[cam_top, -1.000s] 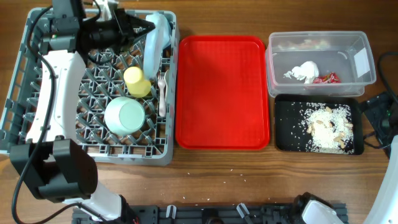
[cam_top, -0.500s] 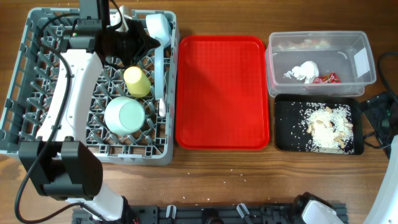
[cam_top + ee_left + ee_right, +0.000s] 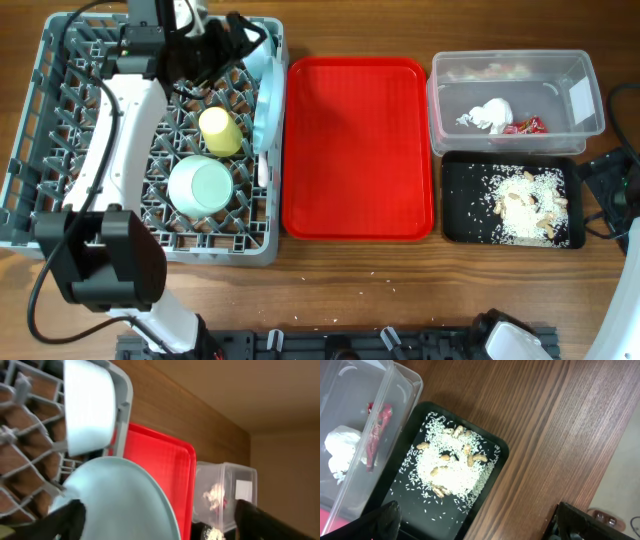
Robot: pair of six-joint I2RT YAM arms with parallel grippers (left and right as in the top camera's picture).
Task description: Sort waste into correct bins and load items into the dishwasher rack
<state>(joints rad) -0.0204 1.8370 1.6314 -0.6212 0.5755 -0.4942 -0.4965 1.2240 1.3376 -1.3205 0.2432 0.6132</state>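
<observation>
the overhead view looks straight down from high up on the table (image 3: pixel 400 290), with the rack (image 3: pixel 180 250) at left, red tray (image 3: pixel 358 150) in the middle, clear tub (image 3: pixel 545 118) and black tray (image 3: pixel 460 215) at right. the left wrist view sits low and close at the rack's corner, facing past a plate (image 3: pixel 125 505) toward the red tray and clear tub. the right wrist view looks down on the black tray and part of the clear tub. all three share that tub.
</observation>
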